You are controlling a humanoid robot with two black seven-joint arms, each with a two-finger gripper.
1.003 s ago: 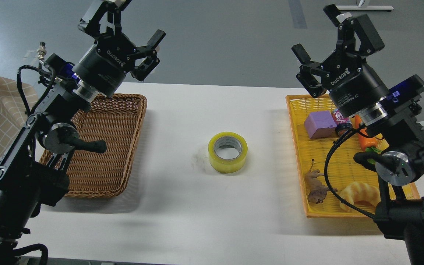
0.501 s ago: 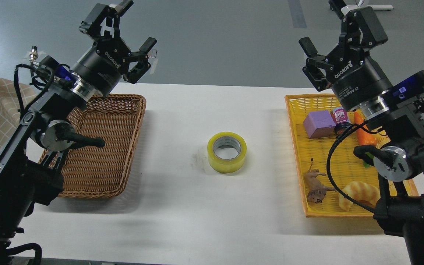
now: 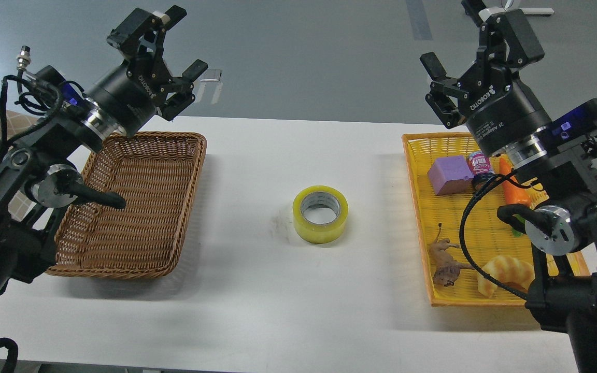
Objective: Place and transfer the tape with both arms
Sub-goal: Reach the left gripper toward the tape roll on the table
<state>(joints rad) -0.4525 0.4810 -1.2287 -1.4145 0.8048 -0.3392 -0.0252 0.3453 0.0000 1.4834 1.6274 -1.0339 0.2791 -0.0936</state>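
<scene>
The tape (image 3: 321, 215) lies flat, core up, mid-surface between both baskets. Both grippers, left (image 3: 174, 39) and right (image 3: 456, 39), hang high with jaws apart and empty. The left should descend vertically and straddle the roll's wall, one finger inside the core.

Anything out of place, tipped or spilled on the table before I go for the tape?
Nothing stands out. The tape lies flat at mid-table, apart from both baskets. The wicker basket and the yellow tray sit level, toys inside the tray. Both pincers, left and right, hang open above.
</scene>
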